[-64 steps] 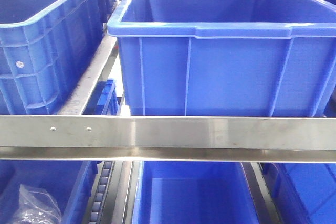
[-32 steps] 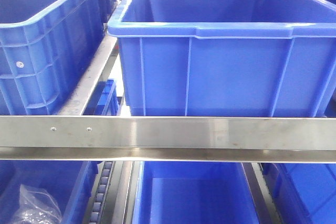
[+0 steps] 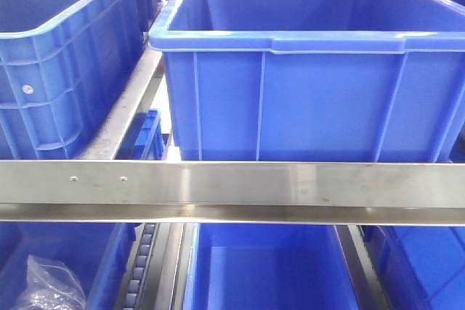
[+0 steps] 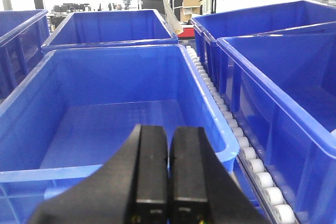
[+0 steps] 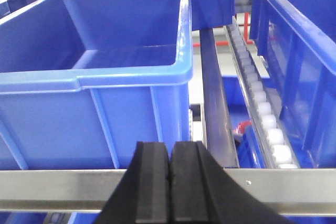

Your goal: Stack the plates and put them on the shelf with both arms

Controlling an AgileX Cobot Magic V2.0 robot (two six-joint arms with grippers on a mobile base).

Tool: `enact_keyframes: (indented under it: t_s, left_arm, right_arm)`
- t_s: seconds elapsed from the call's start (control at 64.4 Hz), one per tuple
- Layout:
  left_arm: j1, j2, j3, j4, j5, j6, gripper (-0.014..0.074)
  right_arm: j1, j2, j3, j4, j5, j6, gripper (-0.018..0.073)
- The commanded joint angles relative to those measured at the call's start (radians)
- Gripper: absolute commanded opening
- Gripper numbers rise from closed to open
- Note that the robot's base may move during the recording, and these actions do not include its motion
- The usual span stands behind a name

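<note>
1. Blue crates (image 3: 290,92) fill the racking in all our views, with a warehouse hall behind.
2. Our left gripper (image 4: 168,177) and right gripper (image 5: 170,182) are both closed tight, holding nothing.
3. No plates show anywhere; we cannot say where they lie.
4. Risk, in our judgement: the right gripper sits close over the shelf rail (image 5: 283,192) and could knock it or a crate rim if it drops blind.
5. Arms and any surface below are cut off.
</note>
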Motion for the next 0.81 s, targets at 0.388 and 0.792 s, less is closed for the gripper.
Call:
enact_keyframes:
  t_s: [0.388, 0.792]
  left_arm:
    - [-0.002, 0.012, -0.036, -0.002, -0.089, -0.005, 0.0083]
    - [-0.002, 0.012, -0.036, -0.002, -0.089, -0.005, 0.0083]
  right_arm:
    - [-0.006, -0.039, 0.001, -0.01, -0.015, -0.01, 0.003]
    - [-0.006, -0.039, 0.001, -0.22, -0.021, -0.01, 0.003]
